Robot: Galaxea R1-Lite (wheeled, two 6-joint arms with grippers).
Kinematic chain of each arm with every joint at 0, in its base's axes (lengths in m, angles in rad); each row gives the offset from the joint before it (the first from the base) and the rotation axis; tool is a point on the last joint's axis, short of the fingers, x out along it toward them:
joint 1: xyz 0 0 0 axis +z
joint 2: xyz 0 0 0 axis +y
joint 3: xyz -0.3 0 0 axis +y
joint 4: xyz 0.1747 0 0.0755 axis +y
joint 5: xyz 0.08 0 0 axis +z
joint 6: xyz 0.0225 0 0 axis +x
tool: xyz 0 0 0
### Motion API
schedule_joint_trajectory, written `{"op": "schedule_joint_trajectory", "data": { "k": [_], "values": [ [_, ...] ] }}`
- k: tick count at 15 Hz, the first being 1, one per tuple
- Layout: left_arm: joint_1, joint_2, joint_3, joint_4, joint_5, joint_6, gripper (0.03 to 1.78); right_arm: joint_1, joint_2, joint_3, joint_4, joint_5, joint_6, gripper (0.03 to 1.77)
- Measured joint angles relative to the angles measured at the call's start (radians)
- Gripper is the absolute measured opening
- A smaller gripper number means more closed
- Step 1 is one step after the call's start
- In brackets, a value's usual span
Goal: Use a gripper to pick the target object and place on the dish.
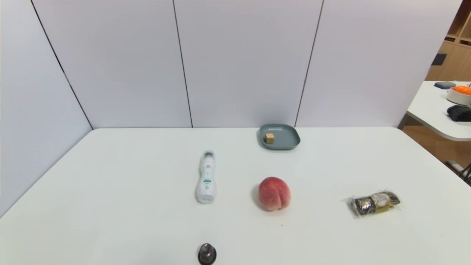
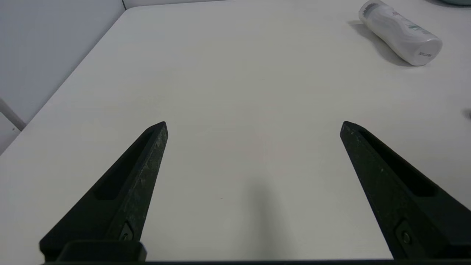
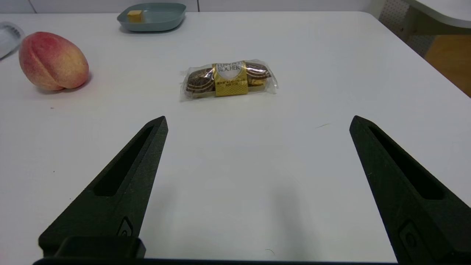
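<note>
White table (image 1: 128, 191), pale panels behind. Seen from the head, dish (image 1: 285, 138) sat at 12-1 o'clock, far edge. Wooden cube (image 1: 269, 138) was in it, toward the dish's 8 o'clock. Peach (image 1: 274, 194) lay mid-table. Left gripper (image 2: 254, 129) was over the table's left part, right gripper (image 3: 260, 123) over its right part, both spread, holding nothing. Place looked done; nothing obvious left, bar parking if wanted.

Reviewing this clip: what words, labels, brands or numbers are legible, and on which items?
"ROCHER": on the gold label of the wrapped chocolate pack; the word above looks like "FERRERO" but is partly blurred.
Smaller print on that label: too small to read.
White bottle: printing on its front and base, too small or blurred to read.
</note>
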Motion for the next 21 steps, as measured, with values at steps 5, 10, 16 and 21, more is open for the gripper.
{"op": "schedule_joint_trajectory", "data": {
  "k": [5, 10, 16, 21],
  "values": [
    [0.0, -0.003, 0.0, 0.002, 0.007, -0.026, 1.69, -0.001, 0.0, 0.0, 0.0, 0.0, 0.0, 1.71],
    [0.0, -0.003, 0.0, 0.002, 0.013, -0.032, 1.69, 0.0, 0.0, 0.0, 0.001, 0.001, 0.0, 1.71],
    [0.0, -0.003, 0.0, 0.002, 0.013, -0.032, 1.69, 0.0, 0.0, 0.0, 0.001, 0.003, -0.01, 1.71],
    [0.0, -0.003, 0.0, 0.002, 0.012, -0.032, 1.69, 0.0, 0.0, 0.0, 0.001, 0.003, -0.008, 1.71]
  ]
}}
